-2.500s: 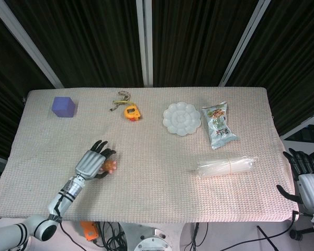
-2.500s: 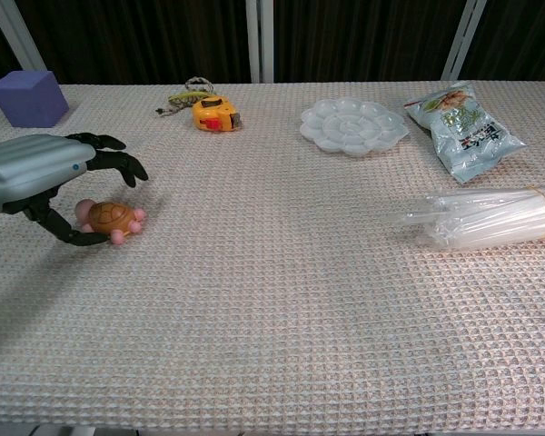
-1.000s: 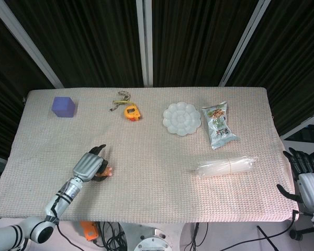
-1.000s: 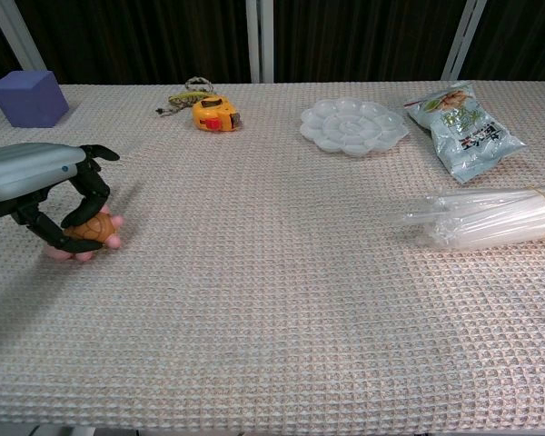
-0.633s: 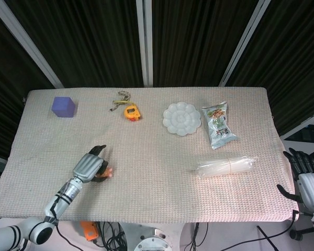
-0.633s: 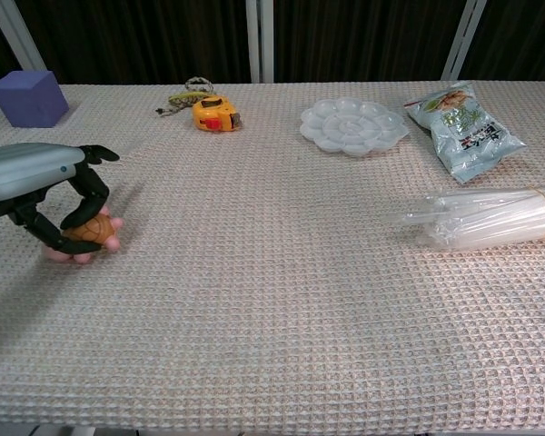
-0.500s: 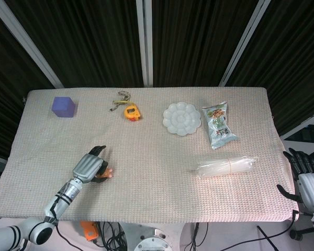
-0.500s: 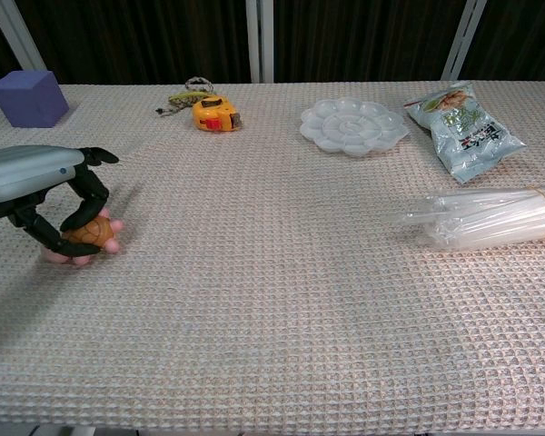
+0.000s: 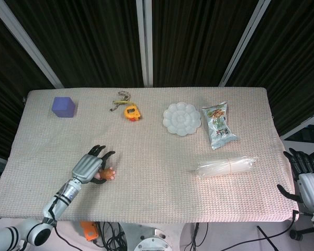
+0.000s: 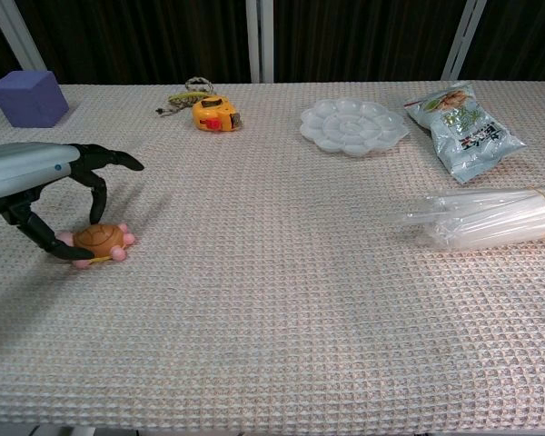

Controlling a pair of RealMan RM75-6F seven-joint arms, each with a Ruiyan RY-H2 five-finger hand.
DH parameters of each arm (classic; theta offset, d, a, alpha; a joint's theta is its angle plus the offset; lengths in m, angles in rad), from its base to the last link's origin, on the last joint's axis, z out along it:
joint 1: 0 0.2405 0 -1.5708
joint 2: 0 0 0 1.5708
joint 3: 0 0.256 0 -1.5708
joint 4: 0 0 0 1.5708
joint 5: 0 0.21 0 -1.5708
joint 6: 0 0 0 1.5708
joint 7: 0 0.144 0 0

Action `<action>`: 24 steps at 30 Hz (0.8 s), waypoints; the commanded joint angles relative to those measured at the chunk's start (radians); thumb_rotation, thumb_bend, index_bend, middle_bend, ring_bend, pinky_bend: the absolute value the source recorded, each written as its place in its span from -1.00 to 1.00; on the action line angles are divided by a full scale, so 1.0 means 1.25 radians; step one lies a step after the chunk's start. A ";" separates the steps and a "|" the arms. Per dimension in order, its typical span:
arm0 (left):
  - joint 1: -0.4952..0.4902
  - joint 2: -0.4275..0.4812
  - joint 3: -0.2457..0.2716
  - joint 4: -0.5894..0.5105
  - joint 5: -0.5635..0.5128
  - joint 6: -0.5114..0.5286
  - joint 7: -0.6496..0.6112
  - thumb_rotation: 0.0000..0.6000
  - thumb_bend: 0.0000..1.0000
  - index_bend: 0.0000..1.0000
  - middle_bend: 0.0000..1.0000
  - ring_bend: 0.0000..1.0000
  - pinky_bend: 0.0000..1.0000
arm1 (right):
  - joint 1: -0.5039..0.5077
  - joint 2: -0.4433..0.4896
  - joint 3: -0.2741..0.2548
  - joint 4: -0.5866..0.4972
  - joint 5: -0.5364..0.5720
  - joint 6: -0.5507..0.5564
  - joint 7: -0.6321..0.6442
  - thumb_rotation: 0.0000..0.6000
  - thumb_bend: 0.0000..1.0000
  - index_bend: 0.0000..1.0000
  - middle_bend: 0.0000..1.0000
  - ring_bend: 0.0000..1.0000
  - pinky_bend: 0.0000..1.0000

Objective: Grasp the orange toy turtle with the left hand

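Orange turtle (image 10: 100,240) lies on cloth (image 10: 282,272), left hand (image 10: 36,186) spread over it; contact unclear. Right hand (image 9: 305,178) is partly cut off; its fingers are apart.

Orange turtle (image 10: 101,240) with pink feet; purple cube (image 10: 29,97); seemingly white palette (image 10: 353,125).

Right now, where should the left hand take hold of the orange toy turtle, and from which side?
Grip the domed shell of the orange toy turtle across its sides, coming from the left. It sits flat on the cloth, small pink limbs offering little hold. The left hand arches over it, fingers spread.
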 commanded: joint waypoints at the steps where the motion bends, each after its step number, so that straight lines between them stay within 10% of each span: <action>1: 0.002 0.005 0.000 -0.010 0.001 0.008 0.011 1.00 -0.75 -0.87 -1.00 -1.00 -0.96 | 0.000 0.000 0.000 0.000 -0.001 0.001 0.000 1.00 -0.70 -1.00 -1.00 -1.00 -1.00; 24: 0.000 -0.027 -0.001 0.021 -0.024 0.003 0.086 1.00 -0.43 -0.43 -0.34 -1.00 -0.95 | 0.002 -0.003 -0.002 0.002 -0.001 -0.006 -0.001 1.00 -0.69 -1.00 -1.00 -1.00 -1.00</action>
